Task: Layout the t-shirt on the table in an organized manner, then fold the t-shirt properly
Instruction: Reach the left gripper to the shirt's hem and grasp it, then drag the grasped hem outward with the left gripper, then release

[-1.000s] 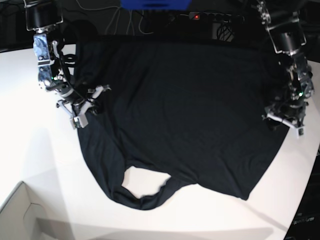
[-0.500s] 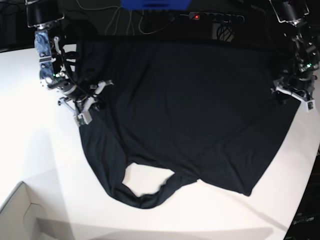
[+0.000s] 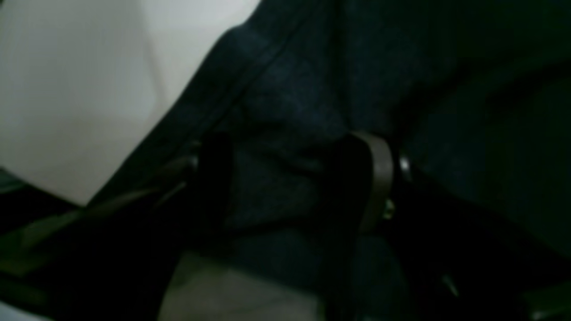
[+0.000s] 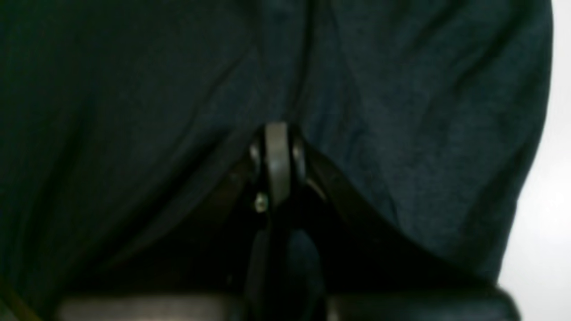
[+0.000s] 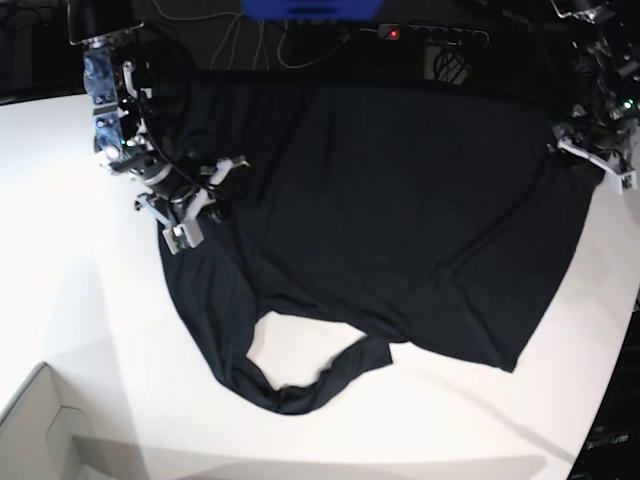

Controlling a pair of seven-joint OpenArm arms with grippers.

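The t-shirt is plain black, thin and soft, with no print. It lies spread across the upper and middle part of the base view, its top edge along the far side of the table. Its lower edge runs unevenly; at lower centre a narrow strip of cloth curls into a loop, baring white tabletop inside it. The table is smooth and white with a curved edge at lower right. In both wrist views the fabric shows soft wrinkles.
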